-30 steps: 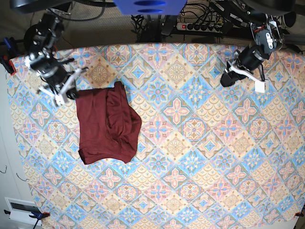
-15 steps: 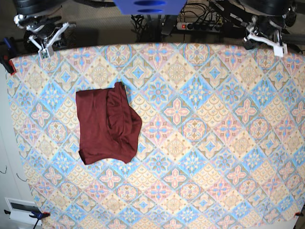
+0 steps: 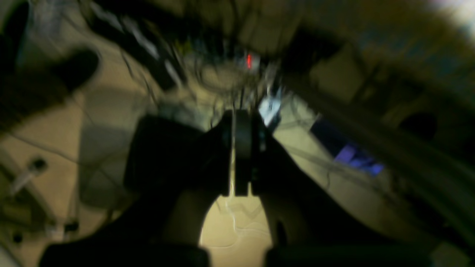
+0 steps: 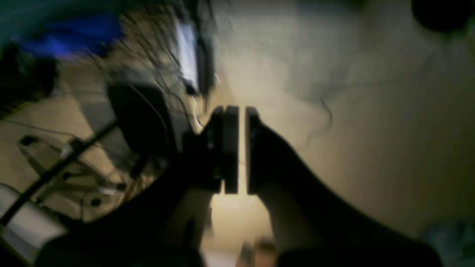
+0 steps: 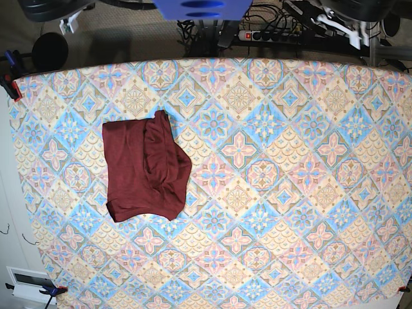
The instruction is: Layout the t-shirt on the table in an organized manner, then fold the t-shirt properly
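The dark maroon t-shirt (image 5: 145,168) lies folded into a rough rectangle on the left part of the table (image 5: 290,193), with a rumpled flap along its right side. Both arms are pulled back past the table's far edge. Only white parts of my left gripper (image 5: 353,29) show at the top right of the base view, and of my right gripper (image 5: 67,24) at the top left. In the blurred wrist views my left gripper (image 3: 237,118) and right gripper (image 4: 241,115) have their fingers together and hold nothing. Both point at the floor and cables.
A power strip with a red light (image 5: 273,35) and tangled cables lie behind the far edge. A blue mount (image 5: 203,8) hangs at top centre. Clamps (image 5: 9,84) grip the table's left corner. A white box (image 5: 29,283) sits at bottom left.
Both arms have drawn back from over the table's far corners to beyond its far edge and nearly out of the base view. The t-shirt has not moved.
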Controlling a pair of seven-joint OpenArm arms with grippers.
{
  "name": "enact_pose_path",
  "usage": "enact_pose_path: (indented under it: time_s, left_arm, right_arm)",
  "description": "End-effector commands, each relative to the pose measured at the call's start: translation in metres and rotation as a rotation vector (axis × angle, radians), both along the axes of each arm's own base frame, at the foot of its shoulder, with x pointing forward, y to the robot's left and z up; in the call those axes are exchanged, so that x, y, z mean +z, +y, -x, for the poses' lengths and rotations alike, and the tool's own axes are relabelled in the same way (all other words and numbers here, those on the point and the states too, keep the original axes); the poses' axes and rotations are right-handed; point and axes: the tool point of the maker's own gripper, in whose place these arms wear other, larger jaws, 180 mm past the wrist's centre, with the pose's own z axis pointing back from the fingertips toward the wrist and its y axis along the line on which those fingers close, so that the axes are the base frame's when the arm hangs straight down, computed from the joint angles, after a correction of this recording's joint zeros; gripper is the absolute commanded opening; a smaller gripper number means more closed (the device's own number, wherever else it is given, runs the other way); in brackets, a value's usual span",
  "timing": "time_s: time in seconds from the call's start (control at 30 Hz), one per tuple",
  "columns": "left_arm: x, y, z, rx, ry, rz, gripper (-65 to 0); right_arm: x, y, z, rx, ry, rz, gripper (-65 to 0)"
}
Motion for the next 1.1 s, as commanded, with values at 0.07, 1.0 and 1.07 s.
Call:
enact_pose_path:
  time_s: [0.07,1.0,1.07]
  left_arm:
    - [-0.041,-0.015,0.022,-0.043,0.056,-0.002,-65.0]
    - [-0.203,-0.124,0.003,-0.378,-0.065,-0.036,-65.0]
    - [-0.203,-0.137,-0.001,-0.396,-0.075,-0.016,-65.0]
  right_arm:
    - [-0.018,0.015,0.02,0.041,0.032,-0.041,-62.1]
    - [-0.166,0.097,-0.032,-0.227,-0.058,-0.178,-62.0]
    - [-0.168,0.089,-0.032,-0.23,-0.059,-0.127,-61.8]
